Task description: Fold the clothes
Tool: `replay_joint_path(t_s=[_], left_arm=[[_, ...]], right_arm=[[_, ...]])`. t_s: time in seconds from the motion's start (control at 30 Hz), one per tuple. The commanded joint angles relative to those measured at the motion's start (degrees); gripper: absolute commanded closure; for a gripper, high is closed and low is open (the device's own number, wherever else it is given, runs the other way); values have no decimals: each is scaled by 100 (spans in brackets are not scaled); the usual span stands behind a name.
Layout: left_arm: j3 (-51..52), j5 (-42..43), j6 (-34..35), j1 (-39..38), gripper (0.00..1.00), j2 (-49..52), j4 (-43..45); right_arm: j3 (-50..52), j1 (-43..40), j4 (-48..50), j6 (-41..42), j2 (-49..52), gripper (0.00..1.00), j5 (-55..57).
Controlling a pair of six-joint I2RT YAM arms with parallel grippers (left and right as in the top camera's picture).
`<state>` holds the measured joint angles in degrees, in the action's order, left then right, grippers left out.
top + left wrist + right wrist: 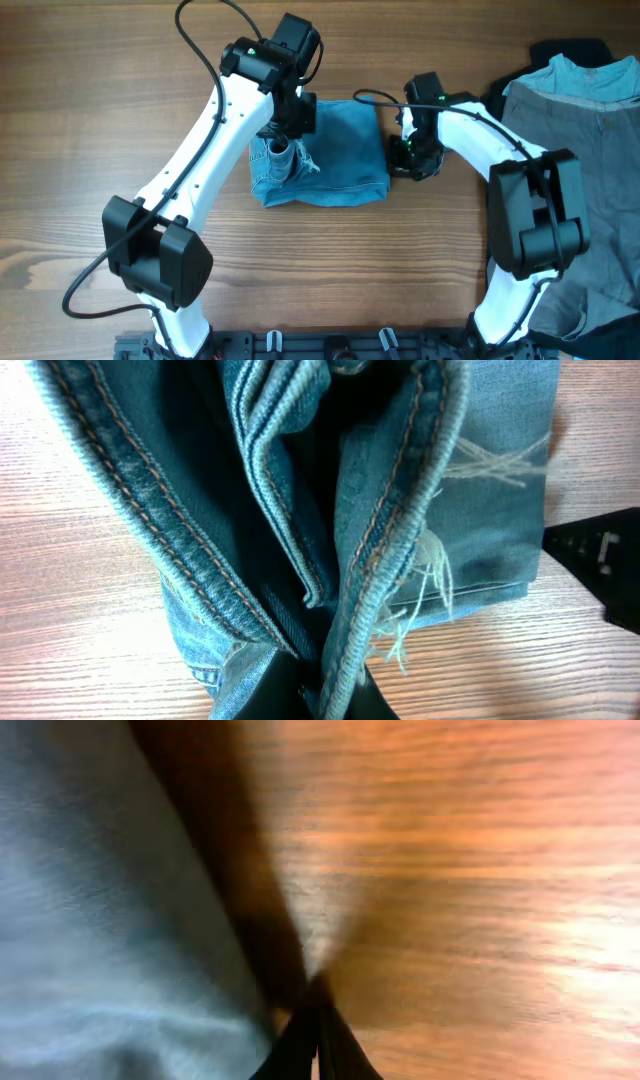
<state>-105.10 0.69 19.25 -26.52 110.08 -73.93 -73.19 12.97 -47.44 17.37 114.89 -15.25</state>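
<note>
Left pincer (282,140) clamped on folded jeans (340,165), wood-grain table (80,120)

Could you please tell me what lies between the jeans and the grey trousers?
The right gripper and its arm, above bare table, seen overhead.

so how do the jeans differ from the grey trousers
The jeans are blue denim; the grey trousers are plain grey cloth. The jeans are folded into a compact bundle mid-table; the grey trousers lie spread out at the right edge. The left gripper pinches a fold of the jeans; no gripper touches the grey trousers. Both lie on the wooden table.
</note>
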Motion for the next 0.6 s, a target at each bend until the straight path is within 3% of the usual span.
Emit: replay_joint_path(t_s=[0.0, 0.37, 0.57], left_arm=[[-234, -55, 55, -11, 96, -26, 2], [-240, -59, 52, -9, 96, -26, -22], [-240, -59, 52, -9, 96, -26, -20]], right_arm=[[293, 31, 155, 61, 278, 96, -133], [216, -37, 107, -538, -1311, 96, -199], [509, 142, 280, -525, -1104, 96, -413]])
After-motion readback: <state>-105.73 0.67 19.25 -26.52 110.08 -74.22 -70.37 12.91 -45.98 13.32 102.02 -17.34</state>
